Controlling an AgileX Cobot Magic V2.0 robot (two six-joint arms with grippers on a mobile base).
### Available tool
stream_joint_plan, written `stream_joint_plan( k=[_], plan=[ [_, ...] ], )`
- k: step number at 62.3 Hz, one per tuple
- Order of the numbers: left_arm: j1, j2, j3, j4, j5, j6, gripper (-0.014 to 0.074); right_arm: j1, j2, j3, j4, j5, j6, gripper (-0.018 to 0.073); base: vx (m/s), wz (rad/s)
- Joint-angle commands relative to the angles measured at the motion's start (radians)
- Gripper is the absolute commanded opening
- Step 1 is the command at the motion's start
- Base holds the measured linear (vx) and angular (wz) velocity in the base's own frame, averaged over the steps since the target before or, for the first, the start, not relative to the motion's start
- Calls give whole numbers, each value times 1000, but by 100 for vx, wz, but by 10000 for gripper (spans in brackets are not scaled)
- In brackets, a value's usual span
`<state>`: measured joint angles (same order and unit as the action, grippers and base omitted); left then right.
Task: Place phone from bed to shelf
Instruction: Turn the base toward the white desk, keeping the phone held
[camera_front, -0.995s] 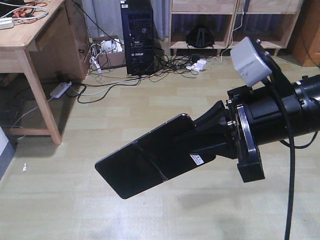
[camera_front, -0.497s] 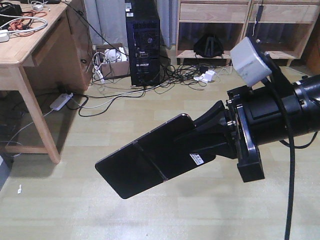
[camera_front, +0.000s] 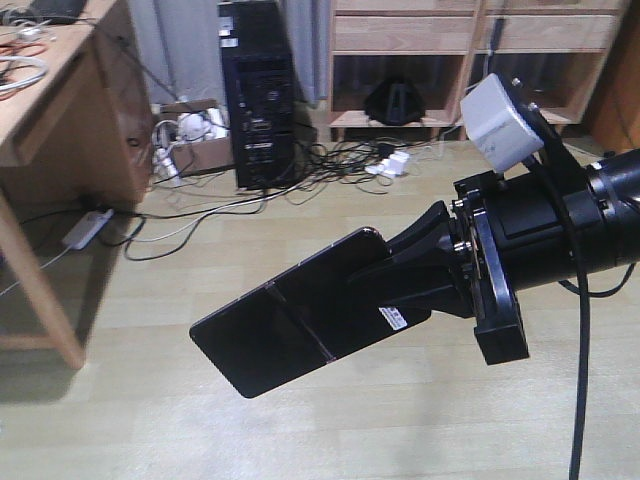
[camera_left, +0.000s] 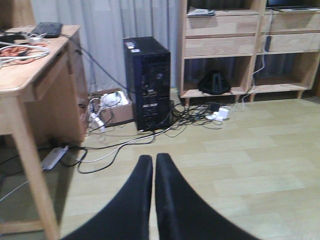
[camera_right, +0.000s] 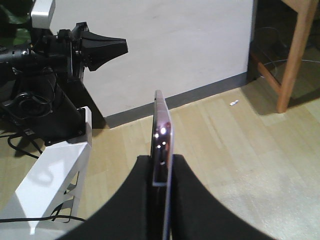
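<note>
Gripping thin glossy black phone slab (camera_front: 285, 330) in right gripper (camera_right: 161, 169), long axis jutting out from the grip, broadside to light-wood plank shelf (camera_front: 400, 35), well apart; left gripper (camera_left: 154, 172) pressed together, seemingly empty.

Phone (camera_front: 290, 325) glossy black, pinkish edge — shelf (camera_front: 400, 33) pale wood — floor (camera_front: 150, 420) yellowish-green.
</note>
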<state>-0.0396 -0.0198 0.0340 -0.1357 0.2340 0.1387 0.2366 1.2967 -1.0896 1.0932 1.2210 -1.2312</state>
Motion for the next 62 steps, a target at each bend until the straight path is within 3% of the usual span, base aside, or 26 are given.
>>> stream_joint_plan(
  k=[1, 62],
  plan=[
    [1, -5, 2, -10, -71, -4, 1, -2, -31, -26, 94, 70, -5, -1, 16, -25],
    [1, -5, 2, -10, -71, -4, 1, -2, -31, -26, 94, 70, -6, -1, 13, -44]
  ],
)
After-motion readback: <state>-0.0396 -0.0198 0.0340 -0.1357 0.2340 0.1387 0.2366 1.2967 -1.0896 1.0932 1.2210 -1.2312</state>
